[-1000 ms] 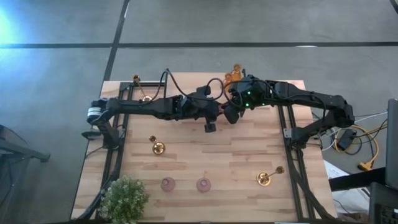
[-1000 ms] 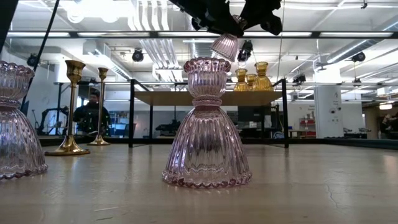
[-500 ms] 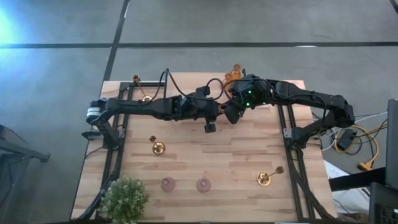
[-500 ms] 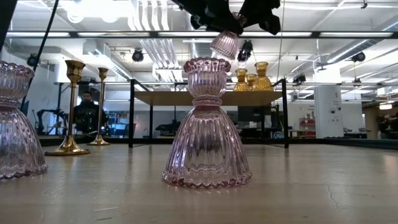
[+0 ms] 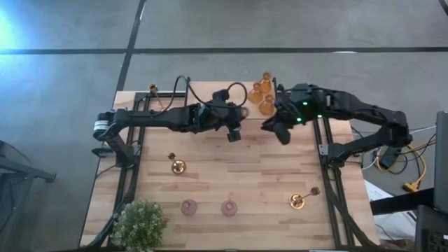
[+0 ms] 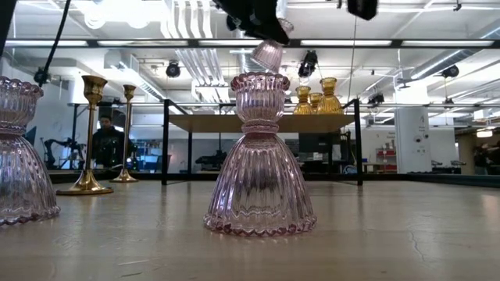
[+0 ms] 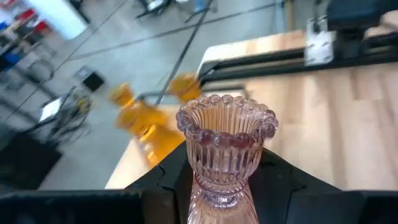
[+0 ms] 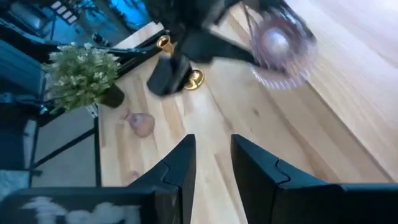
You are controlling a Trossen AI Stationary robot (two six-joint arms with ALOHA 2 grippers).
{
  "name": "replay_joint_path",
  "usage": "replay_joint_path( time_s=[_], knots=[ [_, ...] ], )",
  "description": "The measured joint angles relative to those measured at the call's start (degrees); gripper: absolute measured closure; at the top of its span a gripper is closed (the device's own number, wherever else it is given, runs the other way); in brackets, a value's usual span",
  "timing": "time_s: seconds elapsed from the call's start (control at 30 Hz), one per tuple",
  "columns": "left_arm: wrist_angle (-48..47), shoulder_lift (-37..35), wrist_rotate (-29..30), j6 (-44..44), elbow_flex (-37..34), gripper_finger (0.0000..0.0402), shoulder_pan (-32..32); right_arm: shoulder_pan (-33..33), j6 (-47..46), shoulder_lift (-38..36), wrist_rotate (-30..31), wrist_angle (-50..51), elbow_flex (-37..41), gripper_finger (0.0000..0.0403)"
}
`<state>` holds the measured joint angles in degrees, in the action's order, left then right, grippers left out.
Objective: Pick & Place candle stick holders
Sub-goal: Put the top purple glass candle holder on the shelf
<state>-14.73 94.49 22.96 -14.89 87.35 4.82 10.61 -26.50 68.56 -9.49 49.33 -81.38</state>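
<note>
My left gripper (image 5: 234, 131) is shut on a pink glass candle holder (image 7: 225, 140), held above the table's middle toward the far edge; the holder also shows high up in the low view (image 6: 268, 55). My right gripper (image 5: 277, 130) is open and empty, to the right of the left one. Three amber holders (image 5: 260, 96) stand on their bases at the far edge. Two pink holders (image 5: 189, 207) (image 5: 229, 207) stand near the front edge. One gold holder (image 5: 155, 94) stands far left and another (image 5: 177, 166) at mid left. A third gold holder (image 5: 301, 200) stands at the front right. My left gripper pinches the pink holder at its narrow waist, just below the beaded cup (image 7: 217, 194), between its two fingers. The holder lies along the fingers, and its cup end sticks out past the fingertips. It is lifted clear of the table.
A green leafy plant (image 5: 140, 222) stands at the front left corner. Dark frame rails (image 5: 323, 150) run along the table's left and right sides. Bare wood (image 5: 238, 171) lies in the table's middle. A person (image 6: 107, 140) shows in the room behind.
The two grippers have drawn apart. My right gripper has gone toward the table's right edge, away from the pink holder. My left gripper has gone a little toward the far edge with the pink holder, which stays lifted clear.
</note>
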Motion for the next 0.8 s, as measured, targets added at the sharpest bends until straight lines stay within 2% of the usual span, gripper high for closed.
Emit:
replay_joint_path(
  time_s=[0.07,0.2,0.3,0.47,0.6,0.67,0.8],
  knots=[
    [-0.13,-1.27,0.61,1.87,-0.09,0.0275,0.41,0.15,-1.14,-2.18,0.67,2.98,0.01,0.0313],
    [3.41,-5.06,0.29,4.35,-1.77,0.0275,2.88,0.11,-3.69,-6.75,6.81,8.24,1.24,0.0326],
    [10.09,-7.95,-0.50,4.73,-5.71,0.0275,5.99,0.07,-6.19,-10.43,12.48,9.59,3.41,0.0336],
    [24.47,-12.94,-7.03,10.72,-14.88,0.0275,12.55,0.15,-9.34,-16.69,21.74,10.02,8.56,0.0347],
    [32.72,-14.79,-7.67,13.52,-21.62,0.0275,16.86,0.15,-12.08,-21.33,27.95,10.03,14.01,0.0348],
    [34.53,-15.24,-7.94,15.03,-23.95,0.0275,18.71,0.20,-13.84,-23.63,30.79,9.98,17.14,0.0347],
    [34.47,-15.08,-8.59,16.70,-26.15,0.0275,22.17,0.15,-17.09,-27.97,32.37,9.58,23.56,0.0343]
  ],
)
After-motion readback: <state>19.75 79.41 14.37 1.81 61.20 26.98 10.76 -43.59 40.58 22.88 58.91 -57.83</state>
